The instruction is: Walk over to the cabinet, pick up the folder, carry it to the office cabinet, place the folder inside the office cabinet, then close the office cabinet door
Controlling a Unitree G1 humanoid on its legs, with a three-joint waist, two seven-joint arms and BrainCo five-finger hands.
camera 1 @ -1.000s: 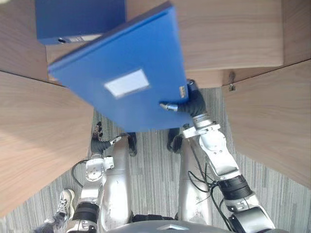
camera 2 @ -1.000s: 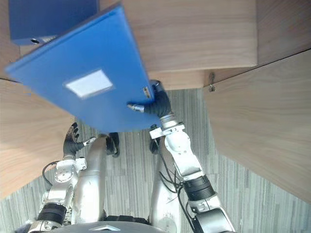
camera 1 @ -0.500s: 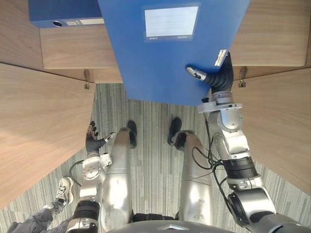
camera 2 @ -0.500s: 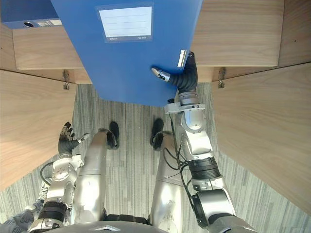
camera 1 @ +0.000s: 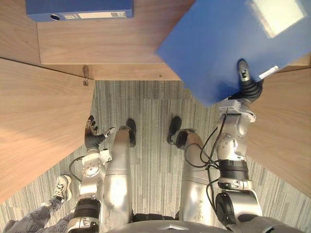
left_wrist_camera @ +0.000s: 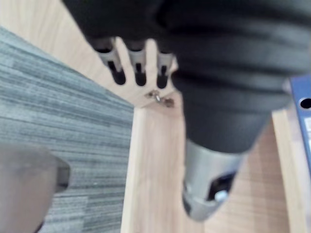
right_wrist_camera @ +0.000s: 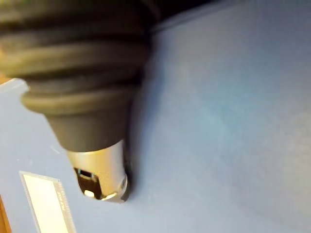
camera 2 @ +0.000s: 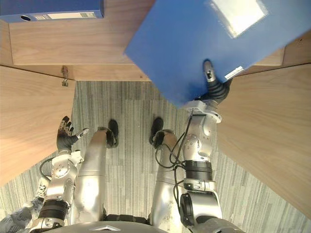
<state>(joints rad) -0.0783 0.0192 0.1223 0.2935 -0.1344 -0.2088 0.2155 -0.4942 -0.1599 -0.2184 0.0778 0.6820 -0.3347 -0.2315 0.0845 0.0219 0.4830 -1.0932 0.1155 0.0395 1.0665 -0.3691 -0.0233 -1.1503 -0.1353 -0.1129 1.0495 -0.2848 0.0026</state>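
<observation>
The office cabinet (camera 1: pixel 121 43) stands open, and its pale wooden shelf runs left from the folder (camera 1: pixel 218 48) and passes behind it. One open door (camera 1: pixel 39 126) lies well to the left of the folder. The other door (camera 1: pixel 286 131) is just beside its lower right edge, where little room is left. Grey striped carpet (camera 1: pixel 150 145) fills the gap between the doors, below the folder. The blue folder is held tilted in the air over the right end of the shelf. Its low corner juts out over the carpet, and its far edges and white label (camera 1: pixel 277 14) are cut off. How high it sits above the shelf cannot be told.

A second blue binder (camera 1: pixel 77 8) lies on the shelf well to the left of the folder, with bare wood between them.

The right hand (camera 1: pixel 249 90) grasps the folder's near edge. Its thumb (camera 1: pixel 241 68) presses on the top face, and its fingers are hidden beneath. The left hand (camera 1: pixel 91 138) hangs well down and left of the folder with its fingers (left_wrist_camera: pixel 138 68) straight and released. A hinge (camera 1: pixel 86 77) shows at the left door's edge. A person's shoe (camera 1: pixel 60 187) sits far below and to the left.
</observation>
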